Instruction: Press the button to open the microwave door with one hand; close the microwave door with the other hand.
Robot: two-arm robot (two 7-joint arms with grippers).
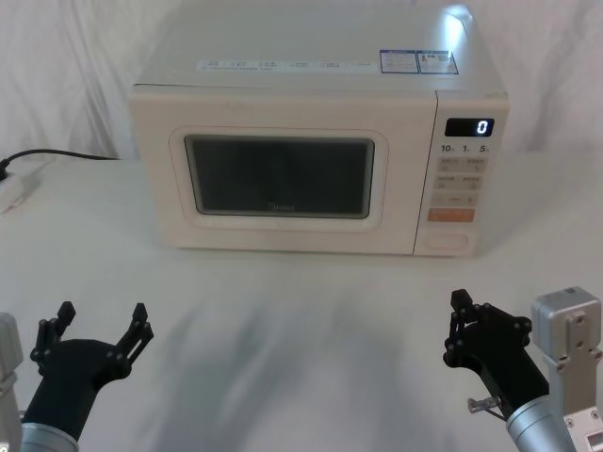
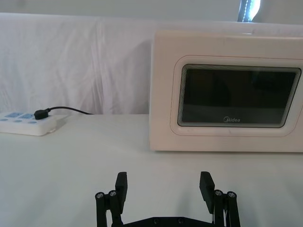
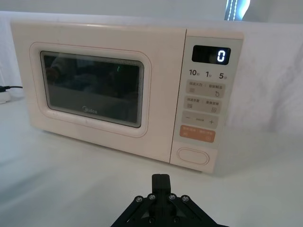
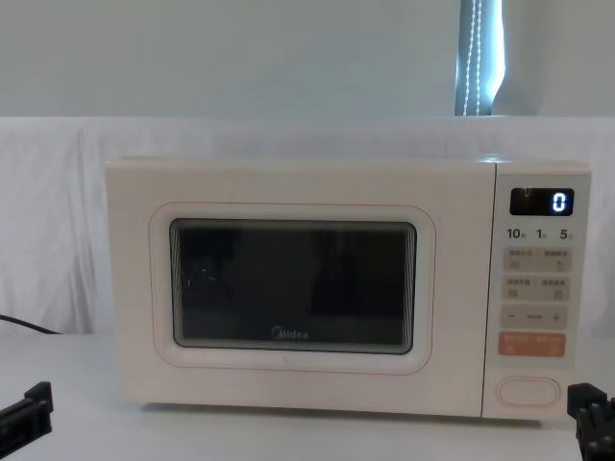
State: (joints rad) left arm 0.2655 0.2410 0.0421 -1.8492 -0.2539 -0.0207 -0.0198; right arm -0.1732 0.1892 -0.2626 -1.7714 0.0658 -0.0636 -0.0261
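Observation:
The cream microwave [image 1: 311, 71] stands at the back of the table, and its blue-lit display [image 1: 469, 127] reads 0. The microwave door [image 1: 279, 177] [image 2: 239, 97] [image 3: 92, 89] [image 4: 293, 286] is closed flush. The button [image 1: 445, 241] [image 3: 192, 155] [image 4: 528, 391] sits at the bottom of the control panel, under the orange key. My left gripper [image 1: 102, 318] [image 2: 164, 185] is open, low near the table's front left, well short of the door. My right gripper [image 1: 457, 325] [image 3: 161, 182] is shut on nothing at the front right, in line with the button and a good way short of it.
A white power strip [image 1: 13, 191] [image 2: 26, 123] with a black plug and cable lies on the white cloth table [image 1: 283, 311] left of the microwave. A white cloth hangs behind. Open tabletop lies between the grippers and the microwave.

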